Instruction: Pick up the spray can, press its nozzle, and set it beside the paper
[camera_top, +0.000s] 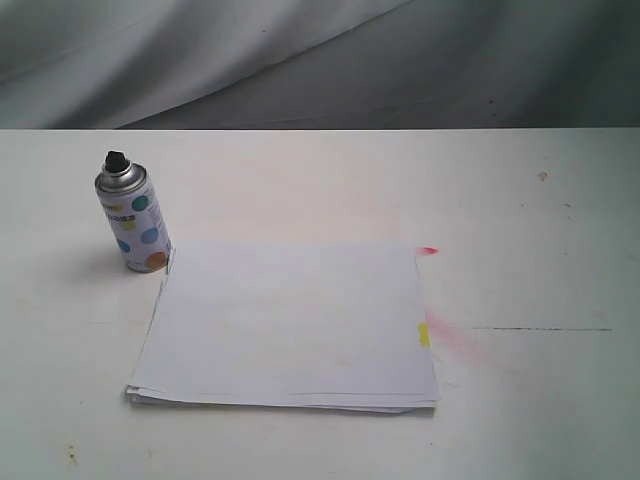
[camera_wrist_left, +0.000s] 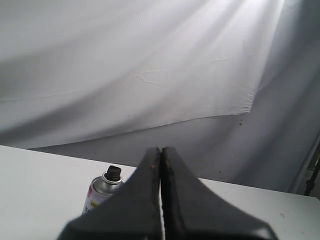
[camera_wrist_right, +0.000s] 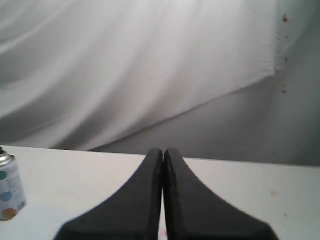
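The spray can stands upright on the white table, touching the far left corner of the paper. Its black nozzle tops the silver dome. The paper is a thin white stack with a small yellow mark at its right edge. No arm shows in the exterior view. In the left wrist view my left gripper is shut with nothing in it; the spray can and nozzle peek out beyond its black fingers. My right gripper is shut and empty too, with the spray can far off to one side.
A small red spot and a pink smear mark the table right of the paper. A grey cloth backdrop hangs behind the table's far edge.
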